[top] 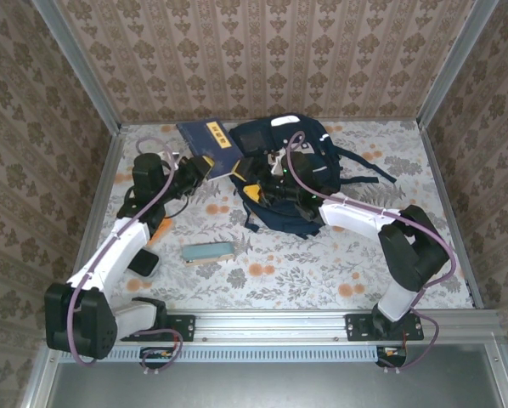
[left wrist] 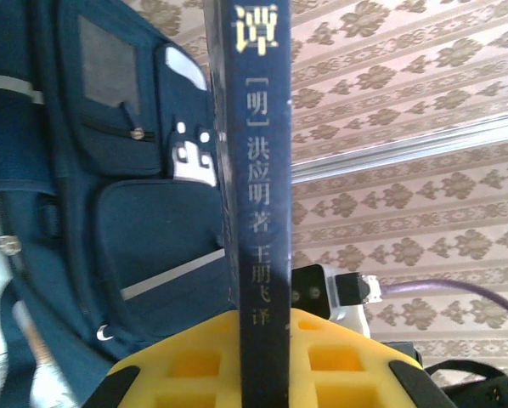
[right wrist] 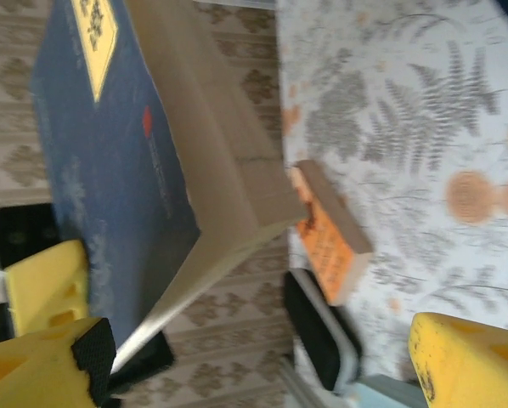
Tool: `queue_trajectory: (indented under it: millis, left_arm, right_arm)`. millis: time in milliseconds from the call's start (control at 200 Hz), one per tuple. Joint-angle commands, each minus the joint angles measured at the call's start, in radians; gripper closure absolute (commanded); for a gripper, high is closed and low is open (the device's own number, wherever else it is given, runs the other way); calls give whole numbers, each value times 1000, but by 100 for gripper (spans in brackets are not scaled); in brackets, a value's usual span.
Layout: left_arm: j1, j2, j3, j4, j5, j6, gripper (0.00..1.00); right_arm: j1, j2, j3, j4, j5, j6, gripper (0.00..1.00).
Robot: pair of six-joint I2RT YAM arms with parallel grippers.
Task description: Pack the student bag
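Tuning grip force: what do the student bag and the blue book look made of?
Student bag: woven synthetic fabric, probably nylon or polyester, matte navy; stitched seams, zip pockets, shiny reflective stripes. Blue book: paper, apparently matte card cover; pale page block.

Floral tablecloth, navy book, teal case

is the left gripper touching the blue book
Touching. The left wrist view shows the book standing edge-on between the left gripper's yellow jaws, which are closed against both of its sides.
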Motion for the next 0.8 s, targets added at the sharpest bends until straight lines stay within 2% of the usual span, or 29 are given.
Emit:
queue_trajectory:
  millis: [0,190,370,470,795]
  left_arm:
    - [-35,15,11,157,-57,-92,100]
    - [-76,57,22,196,-61,-132,100]
    - [-82,62,13,208,-69,-138,100]
    - [-85,71,3,221,-64,-146,100]
    - [-92,69,-24,226,-52,-159,100]
  right_arm:
    - [13,11,-10,254,59,156,9]
    - [11,23,22,283,93,178,15]
    - [12,21,12,273,139,184,38]
    - [12,30,27,232,144,169,48]
    - [12,96,70,285,133,182,60]
